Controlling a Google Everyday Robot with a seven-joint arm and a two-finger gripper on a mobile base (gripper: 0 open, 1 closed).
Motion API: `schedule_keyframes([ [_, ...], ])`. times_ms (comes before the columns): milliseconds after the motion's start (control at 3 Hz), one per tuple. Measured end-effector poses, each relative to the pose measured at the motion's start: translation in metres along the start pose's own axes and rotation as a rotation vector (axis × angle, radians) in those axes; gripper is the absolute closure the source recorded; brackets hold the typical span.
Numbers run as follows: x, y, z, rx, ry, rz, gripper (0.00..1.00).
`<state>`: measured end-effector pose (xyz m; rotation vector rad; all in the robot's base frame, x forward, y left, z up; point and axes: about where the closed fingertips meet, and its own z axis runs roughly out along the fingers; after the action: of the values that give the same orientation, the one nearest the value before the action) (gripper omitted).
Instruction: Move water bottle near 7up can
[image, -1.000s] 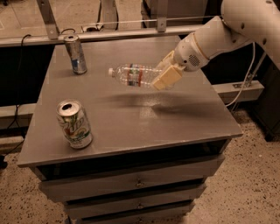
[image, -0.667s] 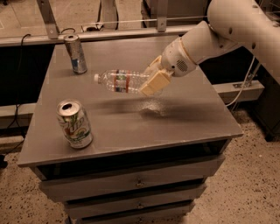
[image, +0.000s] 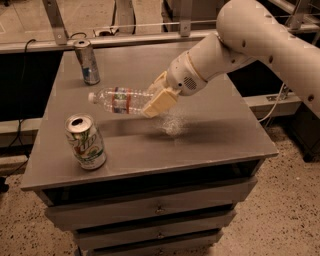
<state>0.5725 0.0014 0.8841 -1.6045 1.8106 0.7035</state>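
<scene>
The water bottle (image: 120, 100), clear with a white cap and a red-and-blue label band, is held horizontally above the grey table (image: 200, 135), cap pointing left. My gripper (image: 159, 96) is shut on the bottle's base end, reaching in from the upper right. The 7up can (image: 85, 142), white and green with an open silver top, stands upright near the table's front left corner. The bottle hangs above and to the right of the can, apart from it.
A taller slim silver-blue can (image: 87, 62) stands at the table's back left. The table has drawers (image: 150, 210) below its top. A metal rail (image: 125, 37) runs behind the table. A cable (image: 272, 107) hangs at the right.
My gripper has carried the water bottle leftward and a little lower, toward the 7up can. Both cans have stayed in place.
</scene>
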Motion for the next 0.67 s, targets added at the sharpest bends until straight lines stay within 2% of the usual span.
schedule_keyframes([
  [667,0.000,0.017,0.031,-0.082,0.025,0.024,0.59],
])
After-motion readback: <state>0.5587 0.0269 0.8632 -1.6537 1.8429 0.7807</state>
